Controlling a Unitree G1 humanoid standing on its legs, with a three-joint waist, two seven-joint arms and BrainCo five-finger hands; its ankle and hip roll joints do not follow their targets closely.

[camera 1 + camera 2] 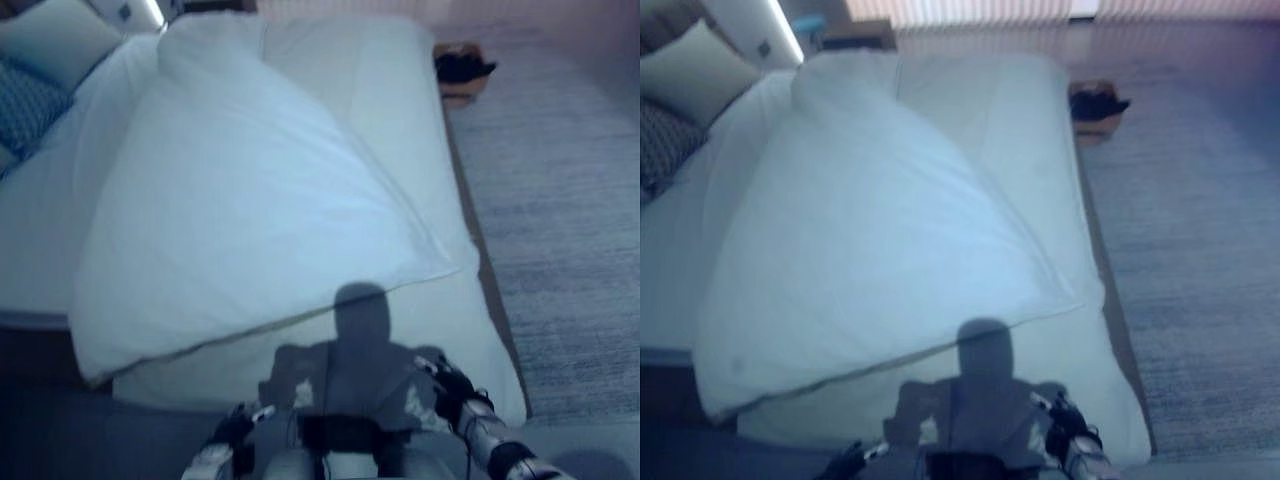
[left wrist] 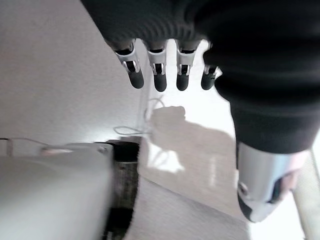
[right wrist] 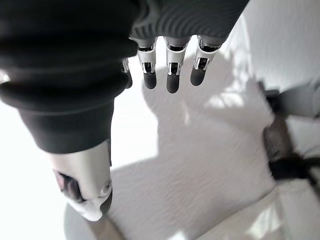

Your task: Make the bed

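The white duvet (image 1: 230,200) lies slantwise on the pale bed (image 1: 400,110), its near corner folded back off the foot. Both hands hang low at the bed's near long side, left hand (image 2: 165,70) and right hand (image 3: 170,70) with fingers relaxed, holding nothing.

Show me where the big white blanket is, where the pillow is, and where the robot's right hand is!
blanket (image 1: 240,210), left eye view, on its smooth middle.
pillow (image 1: 55,40), left eye view, on the pale pillow's middle, at the head of the bed.
right hand (image 3: 167,75), right wrist view, on a straight finger.
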